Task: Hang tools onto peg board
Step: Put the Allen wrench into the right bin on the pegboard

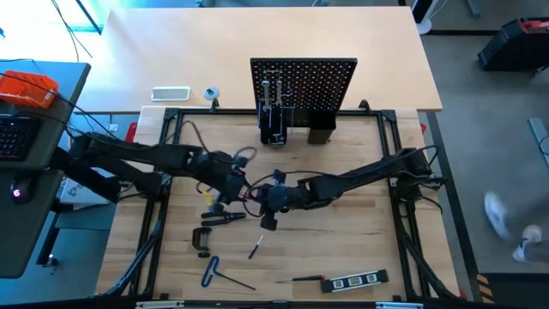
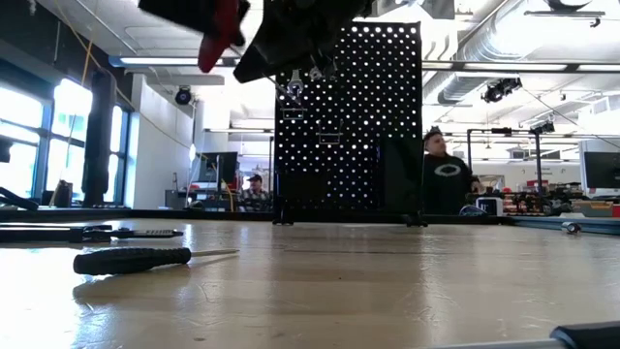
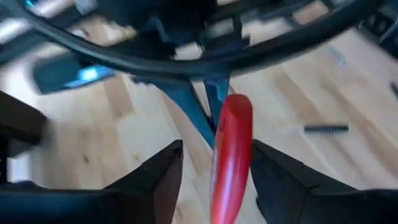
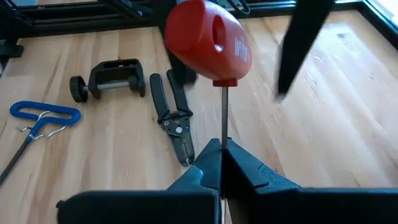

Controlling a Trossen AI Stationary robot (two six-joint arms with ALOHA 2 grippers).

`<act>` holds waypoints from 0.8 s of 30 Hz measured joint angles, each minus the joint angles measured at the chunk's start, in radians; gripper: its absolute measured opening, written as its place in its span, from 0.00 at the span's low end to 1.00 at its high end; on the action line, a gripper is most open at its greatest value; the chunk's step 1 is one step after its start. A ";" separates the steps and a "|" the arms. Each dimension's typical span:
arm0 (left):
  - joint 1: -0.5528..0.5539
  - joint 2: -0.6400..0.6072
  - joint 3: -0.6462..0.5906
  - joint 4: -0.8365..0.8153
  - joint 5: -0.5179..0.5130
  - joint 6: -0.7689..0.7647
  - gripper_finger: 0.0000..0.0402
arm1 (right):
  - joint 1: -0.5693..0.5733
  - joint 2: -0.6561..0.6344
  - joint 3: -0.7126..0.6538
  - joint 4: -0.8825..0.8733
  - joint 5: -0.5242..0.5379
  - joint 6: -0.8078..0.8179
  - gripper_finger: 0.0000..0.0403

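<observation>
Red-handled screwdriver [image 4: 208, 40]: held above the table in front of the peg board [image 1: 304, 86]. Right gripper [image 4: 222, 163]: clamped tight on its metal shaft. Left gripper [image 3: 214, 171]: fingers parted either side of the red handle, not pressing it. Pliers [image 4: 173, 121], C-clamp [image 4: 111, 78], blue-handled hex key [image 4: 40, 118]: on the table, beyond the screwdriver from the board.

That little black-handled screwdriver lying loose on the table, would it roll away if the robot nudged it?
Probably. The black-handled screwdriver has a rounded handle and lies flat on the smooth wooden table, so a sideways push would likely roll it. It looks stiff and light. Its thin shaft gives a pincer little to grip, so it might slip or swivel when lifted.
</observation>
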 joint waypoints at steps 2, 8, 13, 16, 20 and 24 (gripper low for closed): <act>0.001 -0.043 0.000 0.018 0.000 -0.008 0.45 | 0.001 -0.016 0.000 -0.006 0.014 -0.014 0.00; 0.013 -0.159 0.000 0.053 -0.001 -0.030 0.46 | 0.009 -0.079 0.000 -0.009 0.066 -0.064 0.00; 0.014 -0.210 0.000 0.081 0.000 -0.063 0.46 | 0.028 -0.130 0.000 -0.009 0.115 -0.112 0.00; 0.014 -0.231 0.000 0.128 0.009 -0.070 0.46 | 0.041 -0.159 0.000 -0.010 0.141 -0.138 0.00; 0.014 -0.249 0.000 0.218 0.019 -0.058 0.46 | 0.058 -0.213 0.000 -0.012 0.145 -0.173 0.00; 0.014 -0.239 0.000 0.354 0.087 -0.052 0.46 | 0.071 -0.256 0.000 0.016 0.145 -0.209 0.00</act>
